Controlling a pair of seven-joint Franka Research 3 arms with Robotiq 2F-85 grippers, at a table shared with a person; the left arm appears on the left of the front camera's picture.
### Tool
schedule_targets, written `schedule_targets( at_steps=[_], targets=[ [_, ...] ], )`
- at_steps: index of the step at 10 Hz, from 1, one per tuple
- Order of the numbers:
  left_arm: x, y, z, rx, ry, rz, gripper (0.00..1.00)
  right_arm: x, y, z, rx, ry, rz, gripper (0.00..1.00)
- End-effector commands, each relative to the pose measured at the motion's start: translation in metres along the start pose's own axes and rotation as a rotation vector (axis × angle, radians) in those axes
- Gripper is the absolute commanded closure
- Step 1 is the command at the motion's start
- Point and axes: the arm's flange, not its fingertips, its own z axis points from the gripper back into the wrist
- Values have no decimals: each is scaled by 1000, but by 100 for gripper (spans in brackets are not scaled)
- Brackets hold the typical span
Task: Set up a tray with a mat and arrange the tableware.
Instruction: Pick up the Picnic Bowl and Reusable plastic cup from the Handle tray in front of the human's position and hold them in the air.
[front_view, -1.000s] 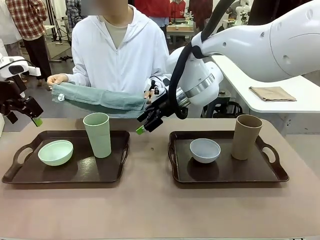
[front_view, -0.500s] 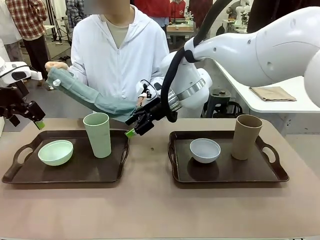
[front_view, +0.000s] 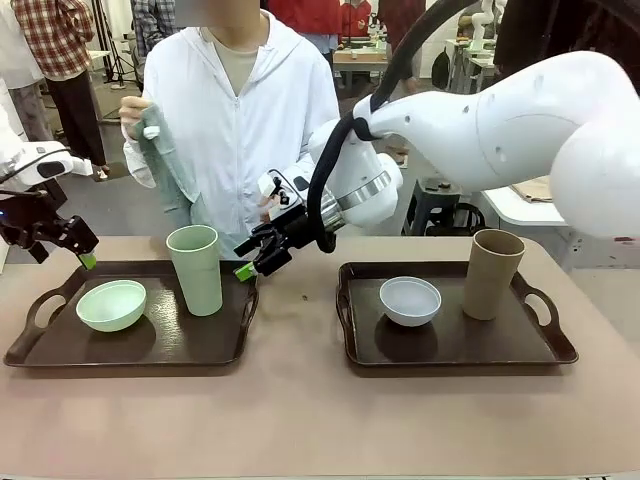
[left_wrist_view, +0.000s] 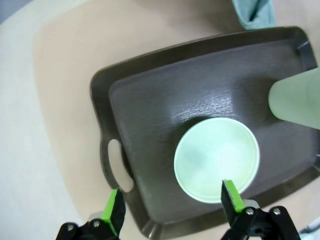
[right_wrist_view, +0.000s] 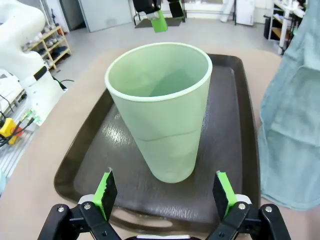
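Two dark trays sat side by side on the surface (front_view: 300, 420); I took the left tray (front_view: 160, 335) as landmark. It had no mat in it. The green bowl (front_view: 111, 305) lay toward its outer handle. The green cup (front_view: 195, 270) stood toward the end nearest the second tray (front_view: 450, 345), which held a white bowl (front_view: 410, 300) and a brown cup (front_view: 493, 273). Beyond the left tray's far rim the person's hand (front_view: 133, 110) held a blue-green cloth (front_view: 165, 160), apparently the mat, hanging clear of the tray.

Right jaws: wide open and empty, at the left tray's inner end, aimed at the green cup and just short of it. Left jaws: wide open and empty, above the tray's outer-handle end, over the bowl without touching it.

Judgement: the step in hand looked like clearing the left tray so the mat could go down. Next, the right jaws would need to slide round the cup's lower half, close gently and lift straight, since a tall cup tips if nudged. The left jaws would need to drop onto the bowl's rim.
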Motion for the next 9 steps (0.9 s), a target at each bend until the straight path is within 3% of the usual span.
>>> schedule_targets(
  at_steps=[1, 9],
  targets=[
    [5, 2, -8, -6, -10, 26, 0, 0, -11, -18, 26, -11, 7, 0],
    [12, 0, -23, -40, 8, 51, 0, 4, -16, -50, 33, -7, -5, 0]
  ],
)
